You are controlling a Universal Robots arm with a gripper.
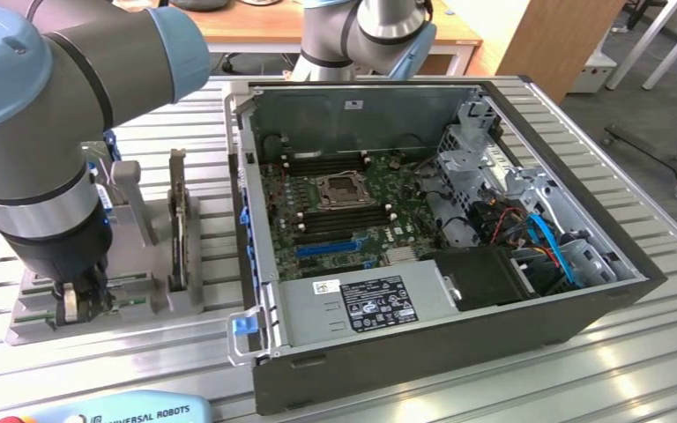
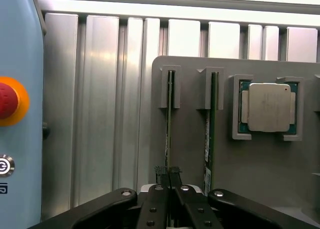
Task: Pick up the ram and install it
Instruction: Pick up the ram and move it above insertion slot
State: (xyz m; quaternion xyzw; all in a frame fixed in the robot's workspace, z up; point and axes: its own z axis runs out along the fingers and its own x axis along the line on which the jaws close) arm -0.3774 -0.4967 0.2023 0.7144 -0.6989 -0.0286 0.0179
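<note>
**Item 1, surface.** Ribbed aluminium table (image 1: 638,348), built of parallel slotted profiles running across its width, bright with reflected light.

**Item 2, room.** Grey floor (image 1: 656,97) beyond the table at the exterior view's right. A wooden desk (image 1: 315,31) stands behind the table, with a light wooden panel (image 1: 550,35) beside it.

**Item 3, my gripper (image 2: 168,172).** The black fingers (image 2: 160,171) are drawn narrow and pinched together on the thin upper edge of the ram (image 2: 169,119). In the exterior view my arm (image 1: 33,176) reaches straight down to the holder at that view's left.

**Item 4, the ram.** 1 green stick standing on edge in a slot of the grey holder (image 2: 250,169), its far end seated between 2 raised guide posts. It sits in the holder, gripped by me and not lifted clear.

**Item 5, second ram stick (image 2: 211,124).** On edge in the neighbouring slot, parallel to the ram, untouched, with a white label near its nearer end. It stands between the ram and the processor chip.

**Item 6, processor chip (image 2: 269,107).** Square, silver, lying flat in its own recess of the holder.

**Item 7, computer case (image 1: 433,348).** Open side up in the middle of the table, close beside the holder, with the green motherboard (image 1: 362,216) exposed inside.

**Item 8, teach pendant (image 1: 138,410).** Pale blue, lying on the table near the holder. Its red button (image 2: 6,101) has a yellow ring.
</note>
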